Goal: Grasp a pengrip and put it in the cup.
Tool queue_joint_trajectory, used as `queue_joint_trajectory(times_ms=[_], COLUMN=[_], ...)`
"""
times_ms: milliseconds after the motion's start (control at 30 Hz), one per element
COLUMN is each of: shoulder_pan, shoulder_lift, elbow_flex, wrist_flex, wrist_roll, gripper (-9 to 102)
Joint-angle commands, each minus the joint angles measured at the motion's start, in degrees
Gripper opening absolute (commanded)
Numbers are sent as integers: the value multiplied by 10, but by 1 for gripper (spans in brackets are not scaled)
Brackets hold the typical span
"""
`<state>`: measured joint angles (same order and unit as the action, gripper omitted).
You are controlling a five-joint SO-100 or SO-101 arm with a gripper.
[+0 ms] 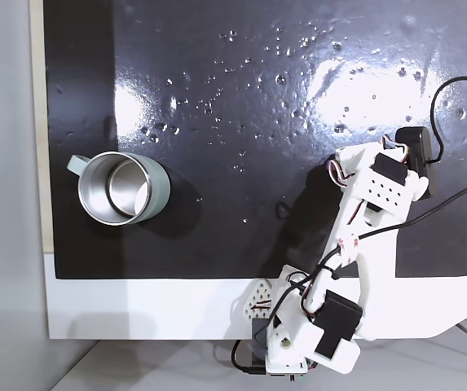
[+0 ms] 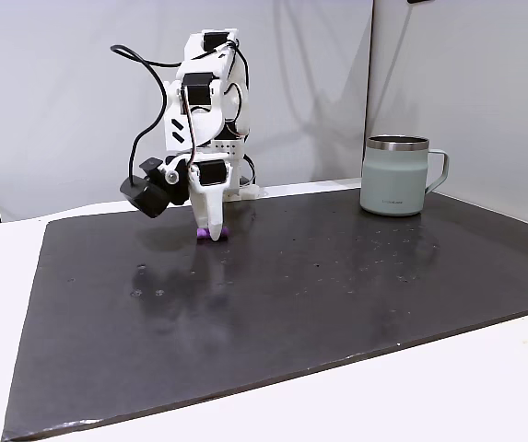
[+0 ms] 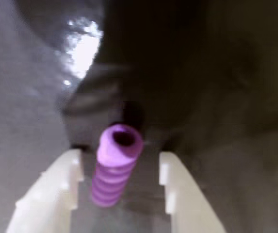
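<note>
In the top-down fixed view we log the pale grey-green steel-lined mug [image 1: 124, 188] at nine o'clock on the glossy black mat [image 1: 241, 98]. In the wrist view, the white two-finger gripper [image 3: 122, 177] stands spread, the small purple ribbed pengrip [image 3: 114, 167] lying between its fingers, nearer the left one.

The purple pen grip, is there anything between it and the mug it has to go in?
Nothing visible. The small purple ribbed pengrip lies between the open white fingers, and the black mat stretching from it to the pale grey-green steel-lined cup carries only small specks.
</note>
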<state>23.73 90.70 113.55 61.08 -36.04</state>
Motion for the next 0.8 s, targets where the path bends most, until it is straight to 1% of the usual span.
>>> queue_joint_trajectory(times_ms=[0, 100, 200, 300, 500, 633, 767], shoulder_pan=[-2, -9, -13, -15, -34, -73, -132], shoulder_lift=[1, 1, 2, 11, 92, 203, 323], elbow_flex=[-31, -20, -11, -11, 5, 15, 28], wrist_flex=[-15, -15, -15, -15, 5, 54, 107], wrist_roll=[-4, -11, -18, -18, -6, 25, 65], gripper=[17, 15, 6, 0, 0, 0, 0])
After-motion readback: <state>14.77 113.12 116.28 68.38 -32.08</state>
